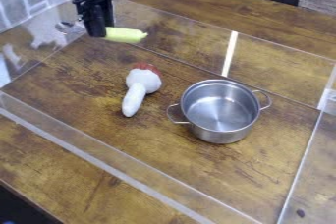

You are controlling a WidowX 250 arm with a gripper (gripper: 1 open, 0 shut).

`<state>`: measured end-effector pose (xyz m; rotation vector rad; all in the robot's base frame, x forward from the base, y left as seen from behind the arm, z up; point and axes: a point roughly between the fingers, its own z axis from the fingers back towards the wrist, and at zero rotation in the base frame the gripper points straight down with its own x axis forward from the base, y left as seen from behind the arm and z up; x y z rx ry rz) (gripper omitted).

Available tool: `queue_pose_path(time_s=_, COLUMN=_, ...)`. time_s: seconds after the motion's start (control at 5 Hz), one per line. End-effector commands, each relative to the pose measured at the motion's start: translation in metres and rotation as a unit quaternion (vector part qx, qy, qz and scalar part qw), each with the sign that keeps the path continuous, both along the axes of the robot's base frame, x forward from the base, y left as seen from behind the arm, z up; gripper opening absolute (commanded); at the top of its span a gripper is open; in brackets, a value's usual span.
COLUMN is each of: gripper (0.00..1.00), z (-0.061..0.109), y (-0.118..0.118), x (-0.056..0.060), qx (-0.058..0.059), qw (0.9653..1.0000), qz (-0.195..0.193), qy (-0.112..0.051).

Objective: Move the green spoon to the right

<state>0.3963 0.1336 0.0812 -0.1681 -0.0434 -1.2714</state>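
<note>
The green spoon hangs lifted off the wooden table at the upper left, its yellow-green handle (126, 34) sticking out to the right of the gripper and its silver bowl (50, 35) blurred on the left. My gripper (96, 29) points straight down and is shut on the spoon's middle. Bare wood lies below the raised spoon.
A white mushroom-shaped toy with a reddish tip (138, 90) lies mid-table. A steel pot (219, 110) stands to its right. A clear acrylic wall (157, 184) rings the work area, with an upright white strip (230, 53) behind the pot.
</note>
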Motion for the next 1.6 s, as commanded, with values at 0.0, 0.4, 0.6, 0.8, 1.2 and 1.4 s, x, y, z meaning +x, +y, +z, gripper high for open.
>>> queue_pose_path(time_s=0.0, gripper=0.00, z=0.044, y=-0.020, x=-0.012, qx=0.013, qw=0.9989, qz=-0.010, qy=-0.044)
queue_pose_path(time_s=0.4, gripper=0.00, z=0.070, y=-0.067, x=-0.060, qx=0.003, qw=0.9978, qz=-0.026, qy=-0.061)
queue_pose_path(time_s=0.6, gripper=0.00, z=0.063, y=-0.091, x=-0.093, qx=-0.009, qw=0.9974, qz=-0.040, qy=-0.059)
queue_pose_path(time_s=0.8, gripper=0.00, z=0.052, y=-0.117, x=-0.117, qx=-0.023, qw=0.9977, qz=-0.033, qy=-0.054)
queue_pose_path(time_s=1.2, gripper=0.00, z=0.004, y=-0.156, x=-0.140, qx=-0.044, qw=0.9971, qz=-0.036, qy=-0.051)
queue_pose_path(time_s=1.4, gripper=0.00, z=-0.027, y=-0.165, x=-0.138, qx=-0.053, qw=0.9959, qz=-0.040, qy=-0.062)
